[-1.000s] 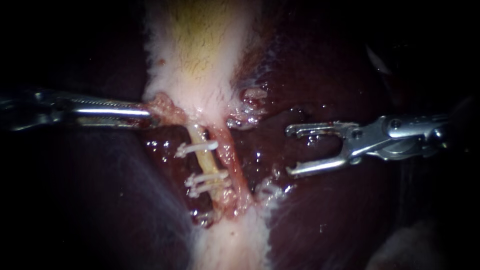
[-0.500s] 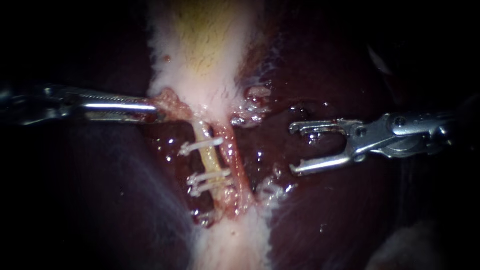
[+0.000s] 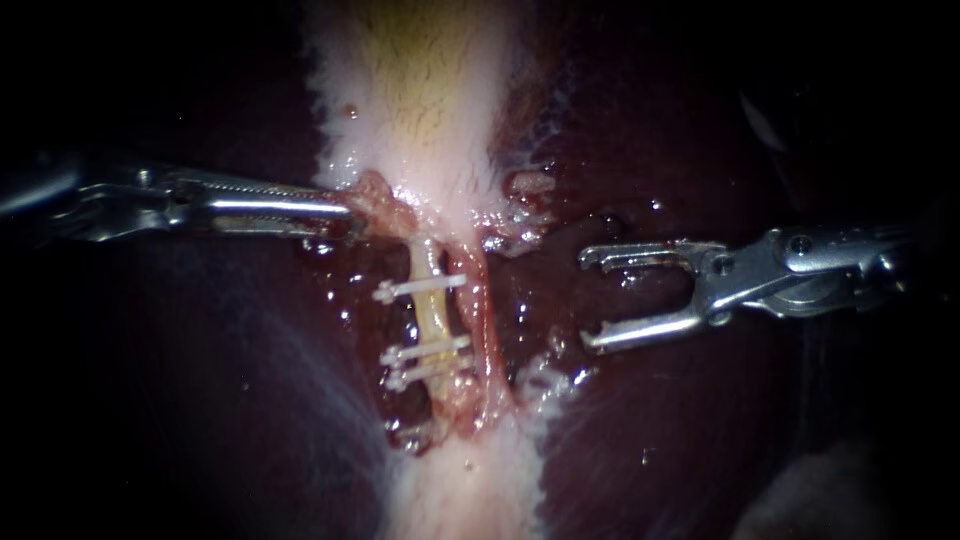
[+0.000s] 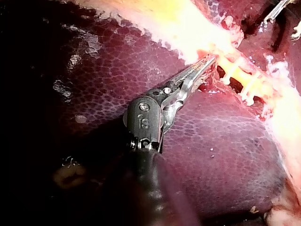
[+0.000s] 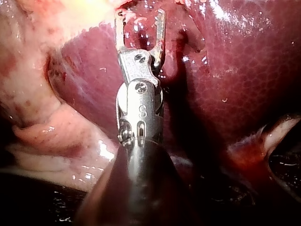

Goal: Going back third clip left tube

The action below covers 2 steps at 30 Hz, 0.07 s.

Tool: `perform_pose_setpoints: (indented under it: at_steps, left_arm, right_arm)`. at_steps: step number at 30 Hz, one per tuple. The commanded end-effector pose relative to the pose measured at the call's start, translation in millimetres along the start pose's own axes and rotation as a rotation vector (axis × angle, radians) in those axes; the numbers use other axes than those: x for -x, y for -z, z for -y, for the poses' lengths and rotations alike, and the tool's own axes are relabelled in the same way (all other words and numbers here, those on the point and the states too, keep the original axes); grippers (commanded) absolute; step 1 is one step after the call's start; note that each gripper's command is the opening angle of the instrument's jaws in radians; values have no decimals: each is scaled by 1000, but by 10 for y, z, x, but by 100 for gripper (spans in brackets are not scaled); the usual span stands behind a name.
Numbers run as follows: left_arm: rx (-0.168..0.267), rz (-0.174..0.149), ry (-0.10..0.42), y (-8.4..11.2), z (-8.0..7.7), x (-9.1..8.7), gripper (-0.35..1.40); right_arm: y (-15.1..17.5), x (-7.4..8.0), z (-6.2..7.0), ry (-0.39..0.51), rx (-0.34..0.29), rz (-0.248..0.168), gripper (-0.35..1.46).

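Observation:
The yellowish left tube (image 3: 432, 312) runs down from the pale gallbladder (image 3: 420, 90) and carries three white clips, one higher (image 3: 418, 288) and two close together lower (image 3: 425, 360). A reddish right tube (image 3: 487, 325) lies beside it. My left instrument (image 3: 345, 212) is shut on a pink fold of tissue (image 3: 376, 193) at the gallbladder's lower end; the same grip shows in the left wrist view (image 4: 208, 62). My right instrument (image 3: 588, 300) stands open and empty over the liver, well right of the tubes, as in the right wrist view (image 5: 141, 16).
Dark red liver (image 3: 700, 420) surrounds the tubes on both sides, wet and glistening. A pale strip of tissue (image 3: 460, 490) continues below the clips. In the left wrist view the clips (image 4: 242, 82) lie just beyond the jaws.
My left instrument has moved right with the pink fold in its jaws, and the tubes now stand straighter. The right instrument drew back slightly right, still open.

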Motion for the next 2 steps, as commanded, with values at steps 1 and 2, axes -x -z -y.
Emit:
perform_pose_setpoints:
  at_steps: [1,2]
  left_arm:
    - [-1,0,0,1,0,0,-35]
    - [0,0,0,2,0,0,-35]
  right_arm:
    - [0,-1,0,0,0,0,50]
    - [0,-1,0,0,0,0,50]
